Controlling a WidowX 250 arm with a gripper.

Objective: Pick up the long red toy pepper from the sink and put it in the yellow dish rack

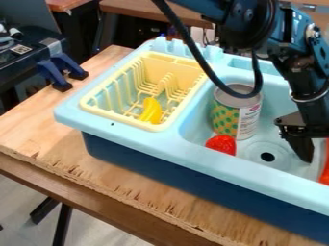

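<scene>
With 12 at the top of the view, your gripper (304,154) hangs down inside the basin (276,89) at 3 o'clock. You can't tell how far apart its jaws are, or whether they have hold of anything. Close by, an orange-red thing (325,174) is cut off by the view's right edge. The tall can (235,113) stands upright toward 2 o'clock, to the gripper's left, with the red strawberry-like piece (221,144) just below it. Between that piece and your claw you have open basin floor around the drain (267,156); the near rim (241,168) bounds it below. Toward 11 o'clock, a yellow rack (122,117) holds a yellow banana-like piece (151,111). The blue sink unit (147,166) sits on a wooden tabletop (138,192), splintered along its front edge; two blue-and-black clamps (57,72) grip near 10 o'clock.
</scene>
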